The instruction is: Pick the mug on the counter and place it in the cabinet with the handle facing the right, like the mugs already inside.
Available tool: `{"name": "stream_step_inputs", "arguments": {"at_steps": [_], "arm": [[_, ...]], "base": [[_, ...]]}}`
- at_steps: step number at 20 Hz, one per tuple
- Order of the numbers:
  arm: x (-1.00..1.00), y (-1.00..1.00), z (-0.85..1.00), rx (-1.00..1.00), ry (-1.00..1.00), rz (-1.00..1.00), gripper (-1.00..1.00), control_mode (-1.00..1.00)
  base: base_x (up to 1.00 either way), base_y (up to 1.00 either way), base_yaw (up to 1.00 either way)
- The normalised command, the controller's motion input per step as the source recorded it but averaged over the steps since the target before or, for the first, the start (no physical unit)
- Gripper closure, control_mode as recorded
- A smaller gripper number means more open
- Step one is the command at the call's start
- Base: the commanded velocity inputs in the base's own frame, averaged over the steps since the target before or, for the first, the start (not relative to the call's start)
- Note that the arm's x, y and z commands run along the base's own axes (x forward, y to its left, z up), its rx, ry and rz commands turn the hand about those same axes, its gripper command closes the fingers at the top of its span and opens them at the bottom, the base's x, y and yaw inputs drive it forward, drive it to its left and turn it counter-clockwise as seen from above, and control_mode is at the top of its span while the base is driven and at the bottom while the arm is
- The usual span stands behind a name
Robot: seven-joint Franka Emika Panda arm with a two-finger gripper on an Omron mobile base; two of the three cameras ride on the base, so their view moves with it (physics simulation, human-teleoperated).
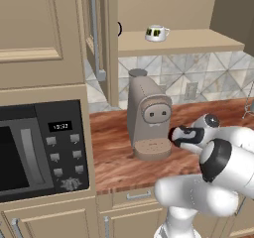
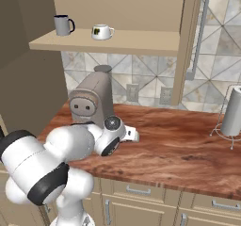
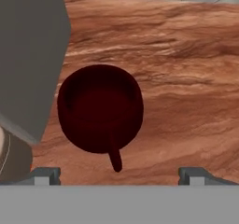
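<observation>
the gripper [image 3: 119,175] hangs above the mug [image 3: 100,107] with its jaws spread wide and nothing between them; both fingertips [image 3: 45,175] stand outside the mug's width. the maroon mug sits upright on the counter [image 3: 186,78], just beside the coffee machine [image 1: 147,114], whose grey body borders it in the hand view. the thin loop handle [image 3: 115,155] points toward the bottom of that view, toward the hand.

risks from this position:

- collision with the coffee machine. one finger descends on the machine's side, where clearance looks tight; it may strike the housing or push the mug sideways.
- contact with the handle. a descent slightly off centre may land on the loop and spin the mug, losing the handle's known direction.
- poor grip. the body is rounded, so a closure high on the rim may slip or tilt it.
- placement errors. the cabinet [image 2: 117,6] shelf [image 2: 141,42] already carries a white mug [image 2: 101,31] and a grey mug [image 2: 61,25], both handles toward the right. a wrong wrist rotation would leave the handle misaligned, and a careless entry may knock those mugs or hit the open door [image 1: 101,33].
</observation>
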Motion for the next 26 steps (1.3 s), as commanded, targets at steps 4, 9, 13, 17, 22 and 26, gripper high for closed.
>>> {"name": "stream_step_inputs", "arguments": {"at_steps": [4,9,13,17,22,26], "arm": [[0.28,-0.05,-0.14,0.00,0.00,0.00,-1.00,-1.00],[0.26,-0.01,-0.15,0.01,0.00,0.00,-1.00,-1.00],[0.26,0.00,-0.13,0.00,0.00,0.00,1.00,-1.00],[0.14,-0.05,-0.10,0.02,0.00,0.00,1.00,-1.00],[0.06,-0.06,-0.08,0.02,0.00,0.00,1.00,-1.00],[0.03,-0.02,-0.02,0.02,0.00,0.02,1.00,-1.00]], "base": [[0.00,0.00,0.00],[0.00,0.00,0.00],[0.00,0.00,0.00],[0.00,0.00,0.00],[0.00,0.00,0.00],[0.00,0.00,0.00]]}}
